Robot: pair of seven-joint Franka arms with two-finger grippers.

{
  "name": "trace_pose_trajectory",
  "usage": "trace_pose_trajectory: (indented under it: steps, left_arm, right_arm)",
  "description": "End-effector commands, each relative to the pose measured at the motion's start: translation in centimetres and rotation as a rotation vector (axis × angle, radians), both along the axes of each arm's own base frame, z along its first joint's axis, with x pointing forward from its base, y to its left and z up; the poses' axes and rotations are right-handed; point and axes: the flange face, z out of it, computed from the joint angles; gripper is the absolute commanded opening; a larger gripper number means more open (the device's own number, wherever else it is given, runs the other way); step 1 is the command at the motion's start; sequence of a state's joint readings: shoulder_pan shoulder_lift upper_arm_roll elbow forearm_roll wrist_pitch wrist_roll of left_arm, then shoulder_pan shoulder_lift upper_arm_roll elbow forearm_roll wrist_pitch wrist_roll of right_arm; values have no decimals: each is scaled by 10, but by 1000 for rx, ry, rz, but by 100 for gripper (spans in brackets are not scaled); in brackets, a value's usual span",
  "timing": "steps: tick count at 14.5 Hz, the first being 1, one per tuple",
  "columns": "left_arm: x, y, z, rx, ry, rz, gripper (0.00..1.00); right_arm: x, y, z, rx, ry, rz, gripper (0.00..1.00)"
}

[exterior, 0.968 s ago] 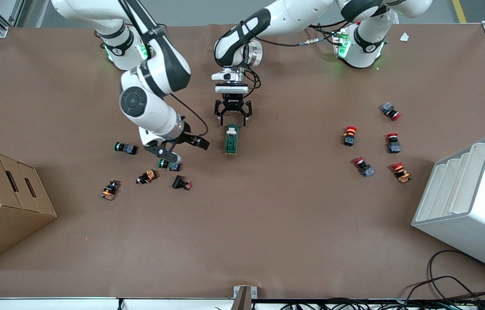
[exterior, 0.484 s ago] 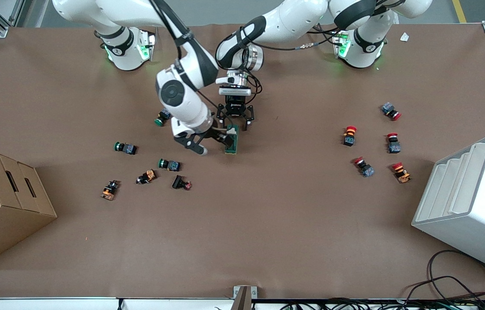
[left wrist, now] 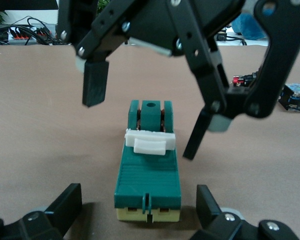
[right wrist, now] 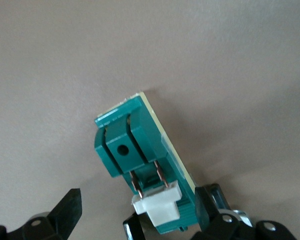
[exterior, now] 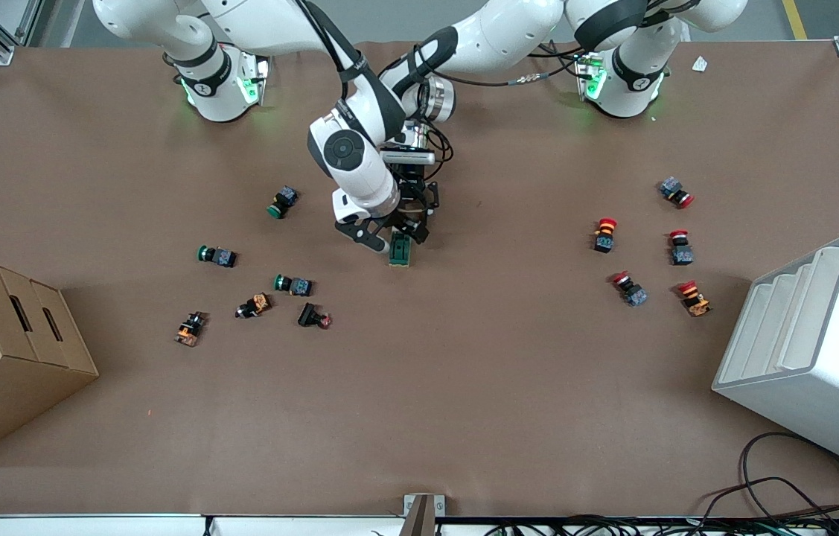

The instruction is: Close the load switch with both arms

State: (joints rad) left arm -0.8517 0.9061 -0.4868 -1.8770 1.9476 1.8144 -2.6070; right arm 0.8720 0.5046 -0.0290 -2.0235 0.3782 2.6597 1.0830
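Note:
The load switch (exterior: pixel 400 253), a dark green block with a white lever tab, lies flat on the brown table near the middle. In the left wrist view the switch (left wrist: pixel 149 172) shows its cream end toward the camera. My left gripper (left wrist: pixel 138 201) is open, one finger on each side of that end, not touching. My right gripper (exterior: pixel 394 238) is open and reaches in above the switch. In the right wrist view the switch (right wrist: pixel 140 155) lies between the fingers of the right gripper (right wrist: pixel 139 202), by the white lever (right wrist: pixel 158 205). My left gripper (exterior: pixel 407 222) is partly hidden by the right arm.
Green-capped pushbuttons (exterior: pixel 281 202) (exterior: pixel 217 256) (exterior: pixel 292 284) and orange-bodied ones (exterior: pixel 254 305) lie toward the right arm's end. Red-capped pushbuttons (exterior: pixel 604 233) (exterior: pixel 680 246) lie toward the left arm's end. A cardboard box (exterior: pixel 2 350) and a white bin (exterior: pixel 814 350) stand at the table's ends.
My right arm has swung from over the green pushbuttons to the load switch, and its open gripper now straddles it. My left gripper has come down closer to the switch's end.

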Motion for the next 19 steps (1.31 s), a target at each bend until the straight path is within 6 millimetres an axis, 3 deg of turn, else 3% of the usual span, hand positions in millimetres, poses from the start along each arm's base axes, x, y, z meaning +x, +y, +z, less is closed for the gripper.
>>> trace_pose_trajectory:
  steps: [1,7,16,19]
  left_arm:
    - [-3,-5,-13,-26,5,-7,100]
    - [-2,-5,-13,-24,4,-8,100]
    - [0,-3,-13,-17,3,-5,100]
    - [-1,-2,-13,-14,4,-6,100]
  right_arm:
    - [-8,6,-3,16,0,-44,100]
    - [1,18,-7,39,-24,-85,100]
    - [63,13,39,81,-5,-144,100]
    - [69,12,40,86,-11,-146,100]
